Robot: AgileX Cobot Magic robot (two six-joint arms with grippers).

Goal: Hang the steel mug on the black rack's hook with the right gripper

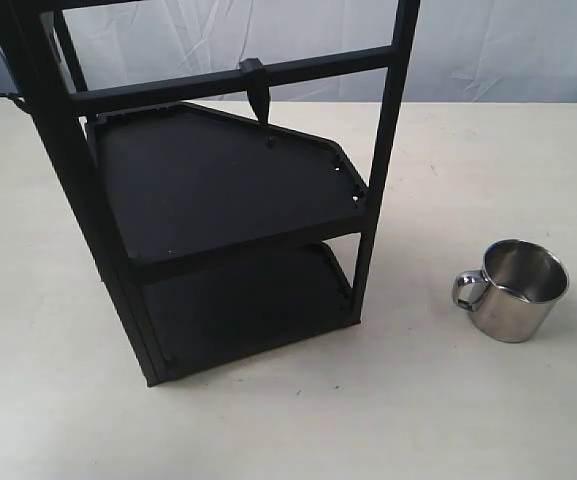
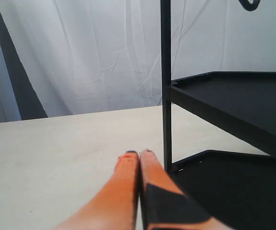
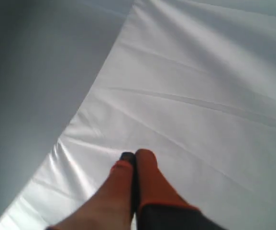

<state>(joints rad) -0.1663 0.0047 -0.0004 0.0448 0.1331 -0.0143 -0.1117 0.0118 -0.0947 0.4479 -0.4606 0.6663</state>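
The steel mug (image 1: 516, 289) stands upright on the table at the right of the exterior view, its handle turned toward the black rack (image 1: 218, 190). The hook (image 1: 256, 92) juts down from the rack's crossbar, bare. Neither gripper shows in the exterior view. My right gripper (image 3: 135, 157) is shut with nothing between its orange fingers and faces only the white backdrop cloth. My left gripper (image 2: 139, 154) is shut and empty, well above the table beside a thin upright bar of the rack (image 2: 166, 86).
The cream table (image 1: 448, 400) spreads around the rack and mug. A white cloth backdrop (image 1: 508, 45) hangs behind. In the left wrist view the rack's two shelves (image 2: 243, 100) lie close beside the gripper.
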